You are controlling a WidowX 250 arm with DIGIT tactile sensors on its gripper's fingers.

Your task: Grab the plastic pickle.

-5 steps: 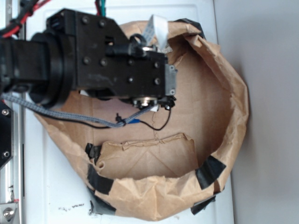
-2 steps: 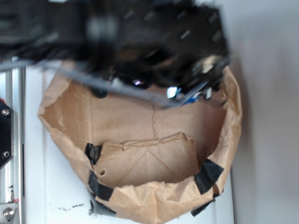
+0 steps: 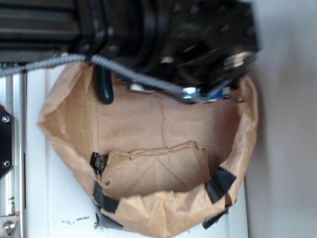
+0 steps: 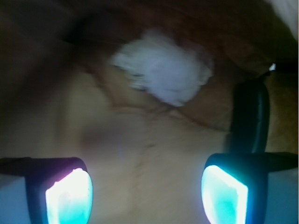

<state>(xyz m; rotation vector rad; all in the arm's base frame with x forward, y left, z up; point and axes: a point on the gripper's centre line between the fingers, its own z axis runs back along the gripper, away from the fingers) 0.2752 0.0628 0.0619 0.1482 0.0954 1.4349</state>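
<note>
The plastic pickle (image 3: 104, 88) is dark green and glossy. It lies on the bag floor at the back left, its top end hidden under my arm (image 3: 198, 39). In the wrist view the pickle (image 4: 251, 116) stands as a dark upright shape at the right, just above my right finger (image 4: 224, 196). My gripper (image 4: 147, 191) is open, with bare brown paper between the two lit pads. It hangs above the floor and touches nothing. The pickle lies outside the jaws, beyond the right one.
A brown paper bag (image 3: 163, 210) rolled down into a basin with black tape patches (image 3: 220, 182) holds everything. A crumpled white paper wad (image 4: 161, 70) lies ahead of the gripper, left of the pickle. Bag walls rise all around; a metal rail (image 3: 12, 148) runs along the left.
The arm has swung right and toward the back of the bag, blurred on the way. The pickle, covered before, now shows below the arm.
</note>
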